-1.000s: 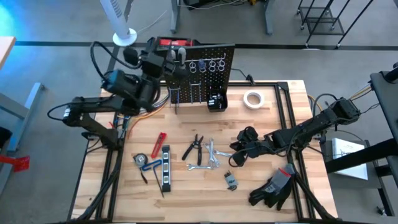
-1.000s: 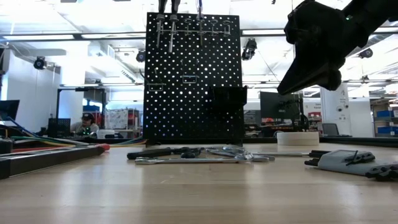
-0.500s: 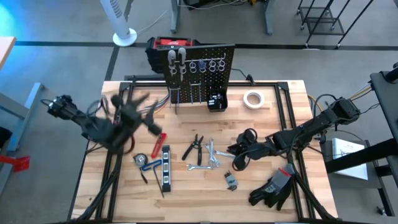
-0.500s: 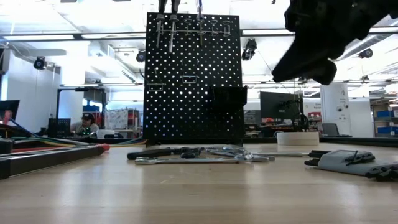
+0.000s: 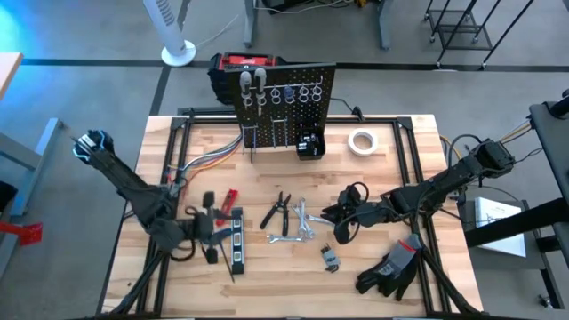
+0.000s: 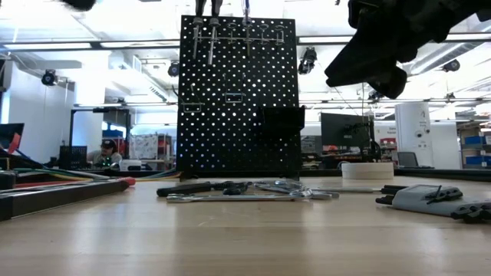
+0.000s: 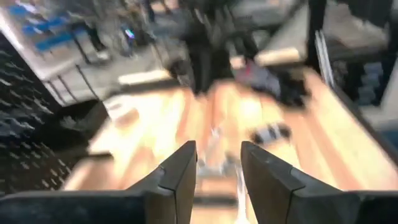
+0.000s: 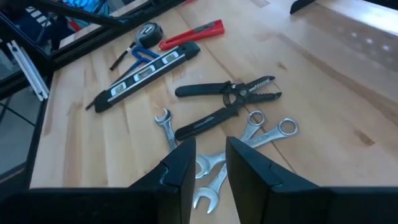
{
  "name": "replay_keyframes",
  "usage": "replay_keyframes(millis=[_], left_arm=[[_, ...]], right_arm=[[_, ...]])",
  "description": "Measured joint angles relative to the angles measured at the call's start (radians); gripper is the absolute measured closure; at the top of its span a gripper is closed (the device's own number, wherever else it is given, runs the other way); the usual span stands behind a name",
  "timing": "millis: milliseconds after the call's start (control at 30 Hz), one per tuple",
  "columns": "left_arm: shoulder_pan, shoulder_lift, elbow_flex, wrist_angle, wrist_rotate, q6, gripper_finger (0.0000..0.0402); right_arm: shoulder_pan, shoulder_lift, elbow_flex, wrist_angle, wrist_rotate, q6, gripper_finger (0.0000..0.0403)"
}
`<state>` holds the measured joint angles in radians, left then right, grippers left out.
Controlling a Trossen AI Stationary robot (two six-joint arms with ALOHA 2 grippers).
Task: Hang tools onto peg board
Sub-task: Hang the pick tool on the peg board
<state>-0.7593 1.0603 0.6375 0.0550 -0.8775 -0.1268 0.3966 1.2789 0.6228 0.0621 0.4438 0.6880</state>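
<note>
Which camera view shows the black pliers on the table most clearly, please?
The right wrist view shows the black pliers best: close, both handles and the jaws fully visible, lying beside the silver wrenches. The high view shows them small but unobstructed. In the low view and the left wrist view I cannot pick them out.

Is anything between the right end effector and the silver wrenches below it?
Nothing visible. The right end effector hangs open right over the silver wrenches, with bare wood between. The black-handled pliers lie just beyond them, touching the pile's far edge.
</note>
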Motion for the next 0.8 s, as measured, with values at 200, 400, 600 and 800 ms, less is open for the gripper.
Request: replay_keyframes(millis=[200, 400, 600, 800], left_arm=[[-0.011, 0.027, -0.102, -0.108, 0.137, -0.339, 0.0286], [-0.011, 0.043, -0.148, -0.36, 0.331, -0.801, 0.0286], [-0.01, 0.065, -0.165, -0.494, 0.382, -0.996, 0.0286], [-0.008, 0.13, -0.166, -0.52, 0.418, -1.009, 0.0286]], right_arm=[[0.0, 0.0, 0.0, -0.002, -0.006, 0.01, 0.0331], [0.0, 0.0, 0.0, -0.004, -0.008, 0.02, 0.0328], [0.0, 0.0, 0.0, -0.002, -0.008, 0.021, 0.0323], [0.0, 0.0, 0.0, -0.004, -0.021, 0.052, 0.0334]])
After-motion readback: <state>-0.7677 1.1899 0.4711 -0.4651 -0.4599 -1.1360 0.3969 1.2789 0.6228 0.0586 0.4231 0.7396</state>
